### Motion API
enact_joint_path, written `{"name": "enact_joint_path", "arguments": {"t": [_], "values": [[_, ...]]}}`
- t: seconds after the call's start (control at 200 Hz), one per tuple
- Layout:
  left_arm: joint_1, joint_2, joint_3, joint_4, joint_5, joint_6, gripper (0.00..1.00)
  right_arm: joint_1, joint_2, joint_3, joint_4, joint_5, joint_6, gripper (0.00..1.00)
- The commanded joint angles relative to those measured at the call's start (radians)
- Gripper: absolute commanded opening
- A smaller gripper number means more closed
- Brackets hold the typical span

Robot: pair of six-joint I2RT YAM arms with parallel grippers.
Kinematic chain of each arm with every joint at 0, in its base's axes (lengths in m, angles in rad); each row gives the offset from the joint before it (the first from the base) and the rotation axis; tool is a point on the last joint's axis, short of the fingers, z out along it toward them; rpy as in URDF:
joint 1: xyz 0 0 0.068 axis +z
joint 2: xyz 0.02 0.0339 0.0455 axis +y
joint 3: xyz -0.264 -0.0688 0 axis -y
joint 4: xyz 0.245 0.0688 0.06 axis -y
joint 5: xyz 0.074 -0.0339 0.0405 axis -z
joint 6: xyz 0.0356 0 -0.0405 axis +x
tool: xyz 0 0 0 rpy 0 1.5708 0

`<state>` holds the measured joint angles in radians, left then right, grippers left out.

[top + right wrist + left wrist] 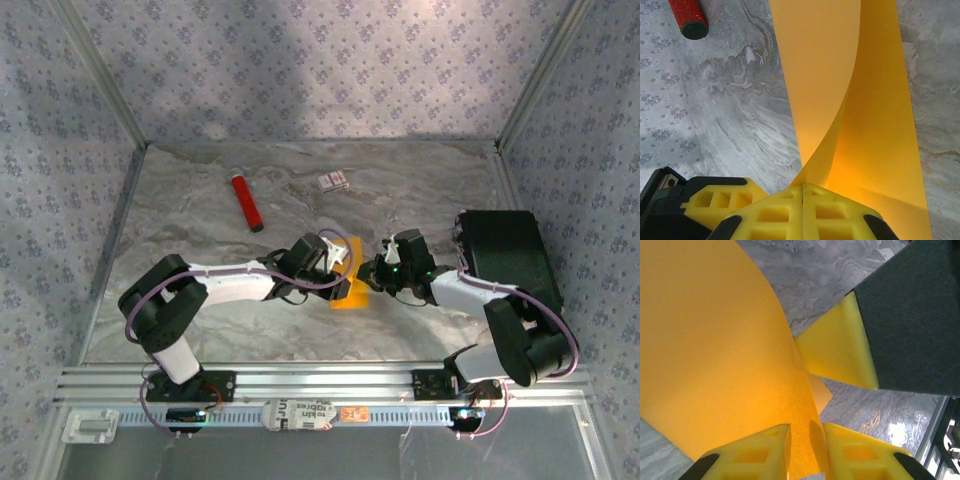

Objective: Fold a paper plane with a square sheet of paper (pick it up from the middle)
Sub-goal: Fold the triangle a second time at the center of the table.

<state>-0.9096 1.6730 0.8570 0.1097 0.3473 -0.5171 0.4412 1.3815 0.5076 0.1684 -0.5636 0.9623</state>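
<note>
Square sheet of paper (pixel 350 297) curled up, middle of surface (pixel 430 195) | right fingers (pixel 832 212) pressed shut on it | left fingers (pixel 777 447) slightly apart around its edge | imo clamp right tight, crease slow | red tube (pixel 247 203) far left

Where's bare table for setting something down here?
Free: the left strip between the red tube and the side wall; the back right, between the small white card and the black box. Crowded: mid-table around the orange sheet.
</note>
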Motion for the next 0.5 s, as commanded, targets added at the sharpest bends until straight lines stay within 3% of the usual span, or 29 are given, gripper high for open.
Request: {"name": "enact_joint_path", "arguments": {"t": [0.0,0.38,0.495], "values": [[0.008,-0.041,-0.016,0.041,-0.009,-0.014,0.21,-0.003,0.011,0.019,-0.013,0.013,0.016,0.06],[0.011,-0.022,-0.009,0.060,-0.010,-0.018,0.18,-0.008,0.010,0.019,-0.013,0.008,0.016,0.06],[0.011,-0.018,-0.006,0.062,-0.007,-0.017,0.10,-0.009,0.011,0.019,-0.015,0.004,0.014,0.06]]}}
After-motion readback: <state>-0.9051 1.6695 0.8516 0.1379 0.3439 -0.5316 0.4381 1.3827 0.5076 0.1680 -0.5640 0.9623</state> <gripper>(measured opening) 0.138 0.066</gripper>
